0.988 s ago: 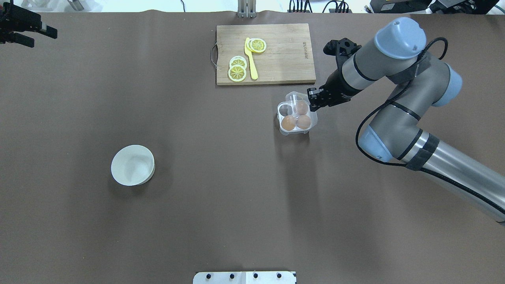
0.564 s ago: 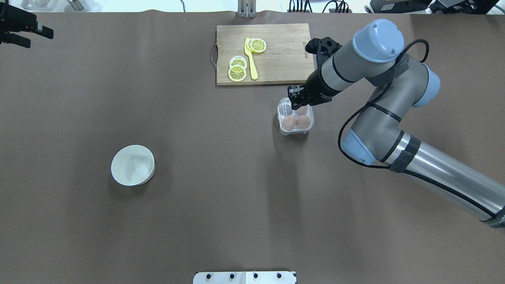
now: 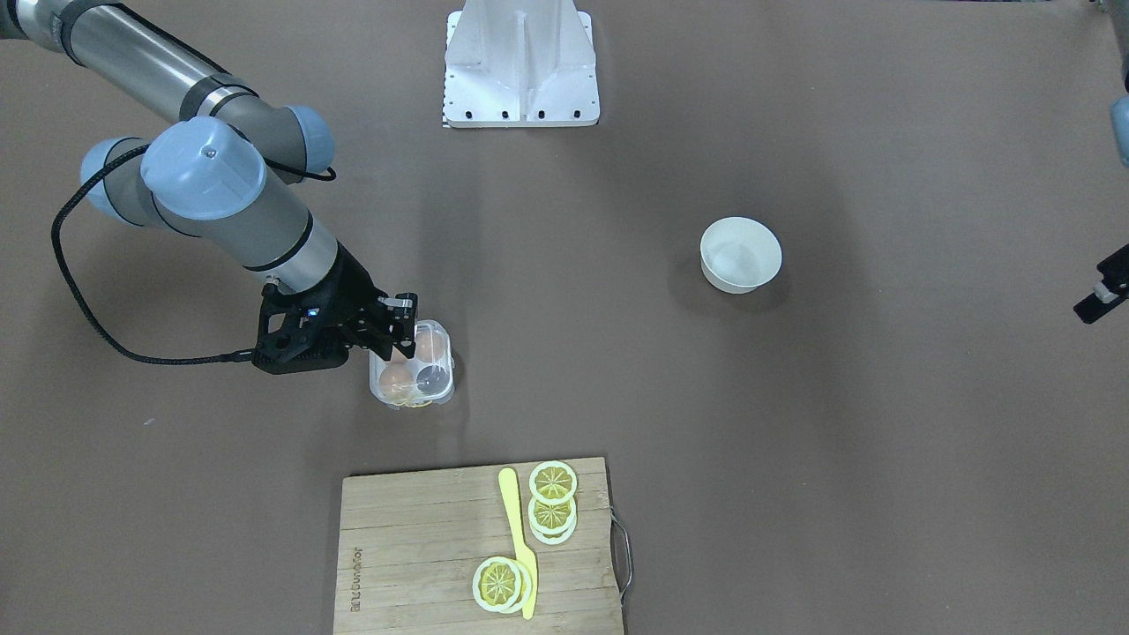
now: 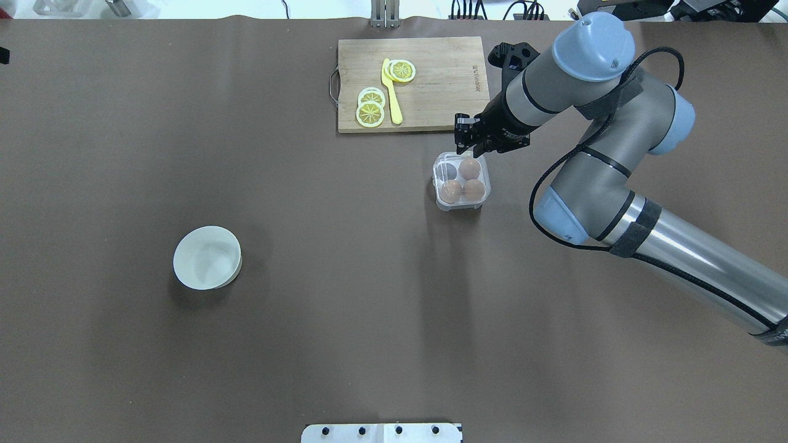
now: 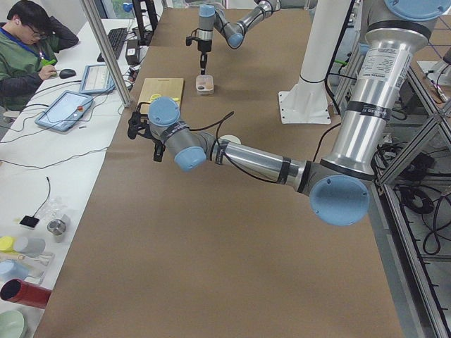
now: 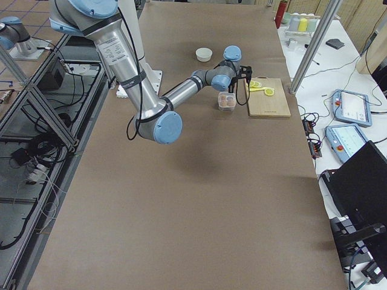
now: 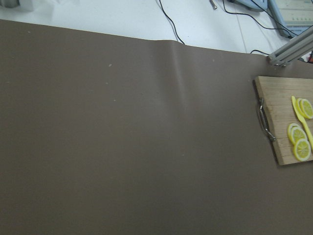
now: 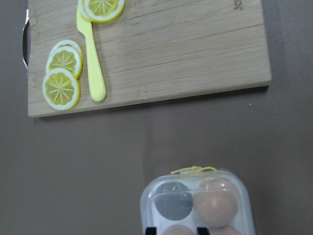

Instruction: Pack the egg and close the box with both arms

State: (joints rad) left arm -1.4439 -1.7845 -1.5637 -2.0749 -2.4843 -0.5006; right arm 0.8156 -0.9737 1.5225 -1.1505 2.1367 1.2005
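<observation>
The clear egg box (image 4: 436, 184) stands just in front of the cutting board with its lid down over the cells. It holds three orange-brown eggs (image 4: 470, 168); the far-left cell is empty. In the right wrist view the box (image 8: 146, 205) is at the bottom, with one egg (image 8: 215, 203) beside the empty cell. My right gripper (image 4: 468, 140) hovers over the box's far edge, slightly open and holding nothing; it also shows in the front view (image 3: 395, 326) next to the box (image 3: 448, 375). My left gripper (image 3: 1098, 298) is at the table's far left edge; it is wide open and holds nothing.
A wooden cutting board (image 4: 443, 80) with lemon slices (image 4: 370, 107) and a yellow knife (image 4: 391, 92) lies just beyond the box. A white bowl (image 4: 207, 257) sits at the front left. The white stand (image 3: 520, 62) is at the robot's edge.
The box lid went from partly raised to lying flat. My right gripper swept left over the box, then drew back toward the board. My left gripper withdrew past the left edge.
</observation>
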